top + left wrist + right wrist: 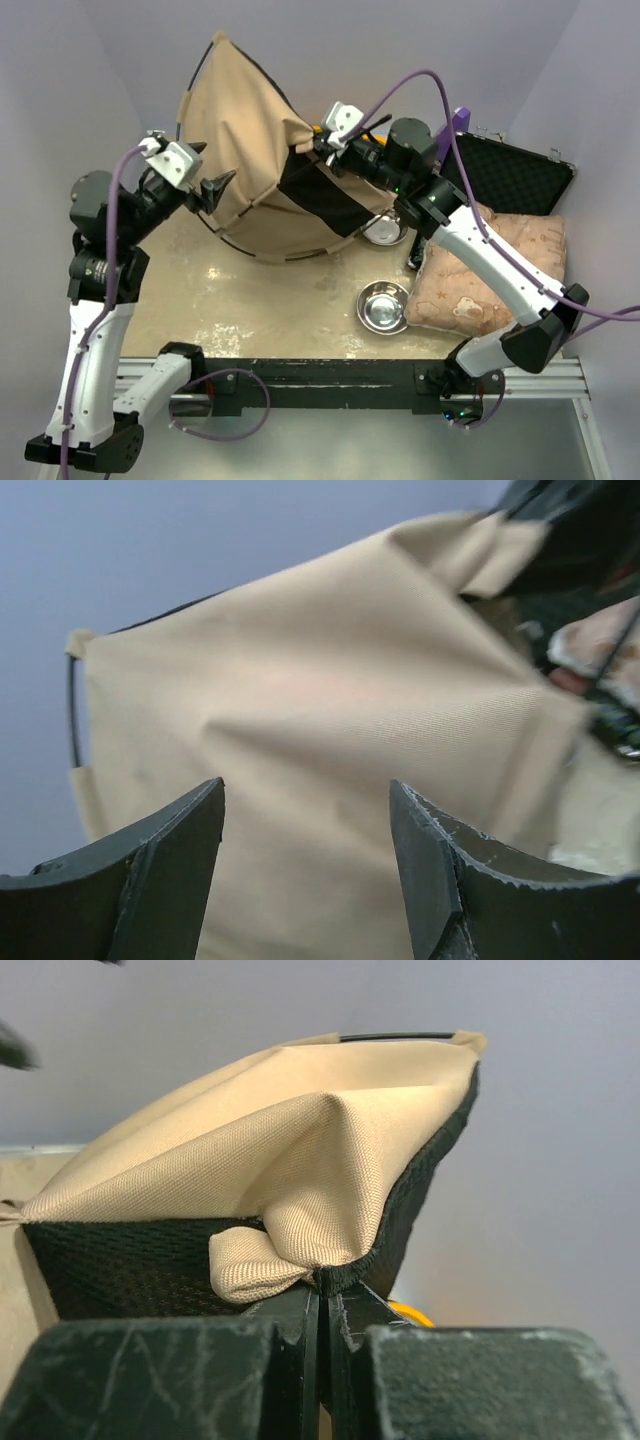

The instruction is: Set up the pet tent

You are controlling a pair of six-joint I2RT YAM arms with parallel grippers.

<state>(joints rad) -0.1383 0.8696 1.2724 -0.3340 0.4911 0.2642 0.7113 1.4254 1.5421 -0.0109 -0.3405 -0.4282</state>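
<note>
- The left claw [208,168] is spread apart with nothing in it, its fingers [160,880] just beside the tan left side of the pet tent [250,130].
- The pet tent sits at the rear middle of the desk [250,300], between both arms.
- The right claw [320,146] is clamped on the tent's tan-and-black right edge.
- A steel bowl [383,305] lies near a star-patterned cushion [500,270].
</note>
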